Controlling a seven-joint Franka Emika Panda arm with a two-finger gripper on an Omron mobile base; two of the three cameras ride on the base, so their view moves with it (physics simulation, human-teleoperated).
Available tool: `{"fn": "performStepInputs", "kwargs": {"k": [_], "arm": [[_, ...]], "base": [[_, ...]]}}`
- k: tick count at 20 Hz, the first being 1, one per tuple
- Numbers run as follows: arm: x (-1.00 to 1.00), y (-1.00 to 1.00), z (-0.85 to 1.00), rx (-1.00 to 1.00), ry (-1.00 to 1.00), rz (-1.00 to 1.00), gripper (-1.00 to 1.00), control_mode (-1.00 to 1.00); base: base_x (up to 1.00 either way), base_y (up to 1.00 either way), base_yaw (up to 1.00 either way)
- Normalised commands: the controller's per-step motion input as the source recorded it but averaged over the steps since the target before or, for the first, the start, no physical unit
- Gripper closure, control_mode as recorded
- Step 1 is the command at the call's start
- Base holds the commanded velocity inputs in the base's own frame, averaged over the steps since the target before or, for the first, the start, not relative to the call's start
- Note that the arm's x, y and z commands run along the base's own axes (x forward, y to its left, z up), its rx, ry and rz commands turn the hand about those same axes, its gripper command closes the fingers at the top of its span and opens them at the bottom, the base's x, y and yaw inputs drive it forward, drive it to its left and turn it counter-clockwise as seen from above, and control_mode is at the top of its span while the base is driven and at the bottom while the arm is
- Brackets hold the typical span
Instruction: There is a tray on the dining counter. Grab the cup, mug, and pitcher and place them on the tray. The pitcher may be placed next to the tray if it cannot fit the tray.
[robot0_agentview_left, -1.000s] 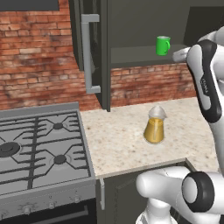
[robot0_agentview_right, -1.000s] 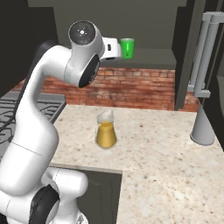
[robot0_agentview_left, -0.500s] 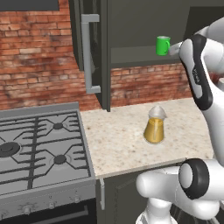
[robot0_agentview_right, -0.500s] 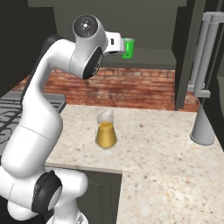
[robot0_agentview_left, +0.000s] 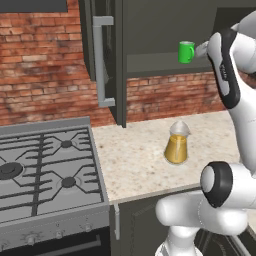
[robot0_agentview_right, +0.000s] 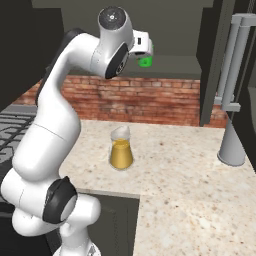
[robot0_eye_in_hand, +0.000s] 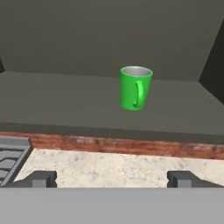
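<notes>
The green mug (robot0_eye_in_hand: 135, 87) stands upright on the dark shelf (robot0_eye_in_hand: 65, 105) of an open wall cabinet, its handle turned toward me. My gripper (robot0_eye_in_hand: 113, 179) is open, level with the shelf and a short way in front of the mug, with nothing between its fingers. From the left base the mug (robot0_agentview_left: 186, 52) shows just left of my hand; from the right base my hand covers most of the mug (robot0_agentview_right: 146, 61). The glass pitcher (robot0_agentview_left: 176, 145) of amber liquid stands on the speckled counter (robot0_agentview_left: 140, 155) below. The tray, the cup and the dining counter are out of view.
The cabinet's open door (robot0_agentview_left: 102, 60) with its long handle hangs left of the shelf. A gas stove (robot0_agentview_left: 45, 170) adjoins the counter on the left. A grey tapered vessel (robot0_agentview_right: 232, 145) stands at the counter's right, under another open door (robot0_agentview_right: 235, 55). A brick wall (robot0_agentview_right: 150, 100) runs behind.
My arm has reached up and forward, bringing the hand closer to the mug on the shelf. The mug and the pitcher have stayed put, and the gripper has stayed open.
</notes>
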Motion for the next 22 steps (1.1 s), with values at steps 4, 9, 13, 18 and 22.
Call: {"fn": "performStepInputs", "kwargs": {"k": [4,9,13,18,22], "arm": [[0.25,-0.25,0.00,0.01,0.00,0.00,-1.00,-1.00],[0.30,-0.10,0.00,0.00,0.00,0.00,-1.00,-1.00],[0.30,0.00,-0.08,0.00,0.00,0.00,-1.00,-1.00],[0.23,0.00,-0.11,0.00,0.00,0.00,-1.00,-1.00],[0.13,0.00,-0.17,0.00,0.00,0.00,-1.00,-1.00]], "base": [[0.00,0.00,0.00],[0.00,0.00,0.00],[0.00,0.00,0.00],[0.00,0.00,0.00],[0.00,0.00,0.00]]}}
